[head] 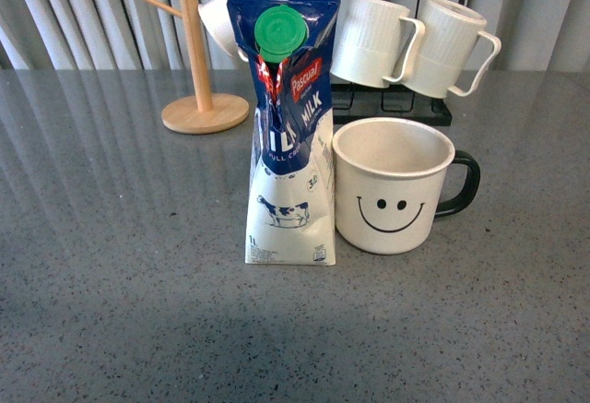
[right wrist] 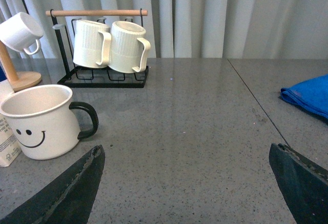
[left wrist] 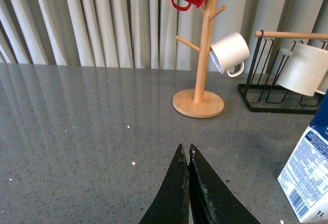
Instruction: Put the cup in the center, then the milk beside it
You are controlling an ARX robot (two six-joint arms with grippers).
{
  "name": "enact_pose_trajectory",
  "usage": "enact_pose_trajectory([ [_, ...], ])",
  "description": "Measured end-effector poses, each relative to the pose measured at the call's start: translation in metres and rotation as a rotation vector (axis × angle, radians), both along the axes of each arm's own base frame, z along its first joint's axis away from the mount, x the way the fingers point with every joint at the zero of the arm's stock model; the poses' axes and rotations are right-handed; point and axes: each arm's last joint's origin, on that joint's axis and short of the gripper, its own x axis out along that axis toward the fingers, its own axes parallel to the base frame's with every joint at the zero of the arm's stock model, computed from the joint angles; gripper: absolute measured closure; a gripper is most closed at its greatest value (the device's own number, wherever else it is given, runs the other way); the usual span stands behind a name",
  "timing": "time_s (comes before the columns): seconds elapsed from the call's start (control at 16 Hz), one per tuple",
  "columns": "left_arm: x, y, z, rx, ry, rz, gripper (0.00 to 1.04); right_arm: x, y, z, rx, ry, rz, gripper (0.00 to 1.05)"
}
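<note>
Left gripper (left wrist: 185, 151) closed, seemingly empty.

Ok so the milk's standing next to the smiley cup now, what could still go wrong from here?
1. The milk carton is tall on a narrow base and stands very close to the cup; a nudge to either might topple it.
2. The right gripper is open with the cup's black handle well ahead of the fingers, so a careless move could drag the cup.
3. The left gripper, shut, is moving near the carton and could clip it.
</note>
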Motion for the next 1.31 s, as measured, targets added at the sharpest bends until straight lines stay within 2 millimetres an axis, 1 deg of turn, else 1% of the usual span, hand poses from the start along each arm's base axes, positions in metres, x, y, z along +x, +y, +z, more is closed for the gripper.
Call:
enact_pose_trajectory([
  [0.06,-0.005,0.009,-0.009,0.001,0.0,-0.013,1.04,0.0,0.0,0.0,0.0,0.0,0.0,0.07],
  [0.12,-0.01,0.012,-0.015,0.001,-0.004,0.01,1.04,0.0,0.0,0.0,0.0,0.0,0.0,0.07],
  [0.25,-0.018,0.01,-0.027,0.002,-0.001,-0.011,1.04,0.0,0.0,0.0,0.0,0.0,0.0,0.07],
  [0.44,-0.027,0.01,-0.038,0.002,0.002,-0.01,1.04,0.0,0.0,0.0,0.0,0.0,0.0,0.07],
  [0.69,-0.033,0.01,-0.044,0.002,-0.006,-0.01,1.04,0.0,0.0,0.0,0.0,0.0,0.0,0.07],
  [0.75,-0.035,0.01,-0.049,0.002,-0.008,-0.01,1.04,0.0,0.0,0.0,0.0,0.0,0.0,0.07],
  [1.06,-0.04,0.01,-0.049,0.002,-0.013,-0.011,1.04,0.0,0.0,0.0,0.0,0.0,0.0,0.07],
  [1.12,-0.046,0.01,-0.055,0.002,0.038,-0.013,1.04,0.0,0.0,0.0,0.0,0.0,0.0,0.07],
  [1.19,-0.05,0.01,-0.052,0.002,-0.005,-0.01,1.04,0.0,0.0,0.0,0.0,0.0,0.0,0.07],
  [1.31,-0.05,0.01,-0.052,0.003,0.0,-0.01,1.04,0.0,0.0,0.0,0.0,0.0,0.0,0.07],
])
